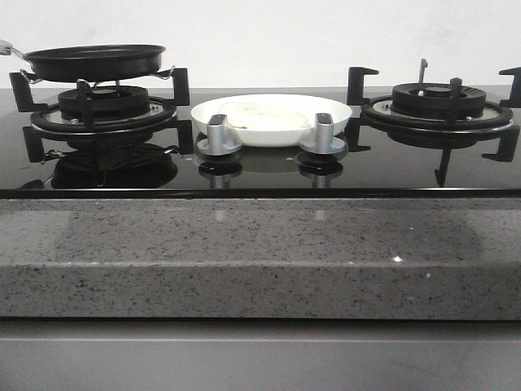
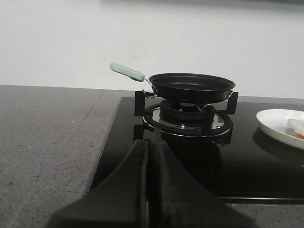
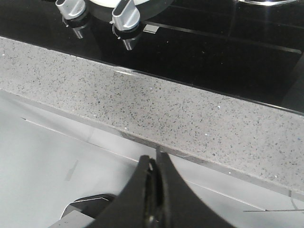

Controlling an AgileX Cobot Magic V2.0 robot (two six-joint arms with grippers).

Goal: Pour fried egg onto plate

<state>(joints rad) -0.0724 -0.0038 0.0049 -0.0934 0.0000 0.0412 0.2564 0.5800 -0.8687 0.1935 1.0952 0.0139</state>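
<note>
Although neither hand shows in the front view, that view settles where things lie: the fried egg (image 1: 264,116) rests pale face up in the white plate (image 1: 326,106), which sits on the black glass hob (image 1: 383,167) between the two burners, just behind the two silver knobs (image 1: 218,133). The black frying pan (image 1: 96,62) stands on the left burner's pan support (image 1: 104,106), apart from the plate, and I cannot see into it. Judged from this, the pour looks finished.

In the left wrist view, the left hand (image 2: 153,156) has its fingers pressed together, holding nothing and touching nothing. The pan (image 2: 192,86) is ahead of this hand and level on its support, with its mint-green handle (image 2: 127,71) reaching away from the plate side. The plate (image 2: 278,123) lies to the right of the pan, its edge alone in view, with a sliver of egg (image 2: 297,127) on it. This hand is the nearer one to pan and plate.

In the right wrist view, the right hand (image 3: 156,171) is likewise closed and empty, hanging off the front of the speckled grey bench (image 3: 156,107), above a pale surface lower than the bench top. The knobs (image 3: 124,14) lie ahead of it; of the plate only a thin rim (image 3: 107,2) appears.
</note>
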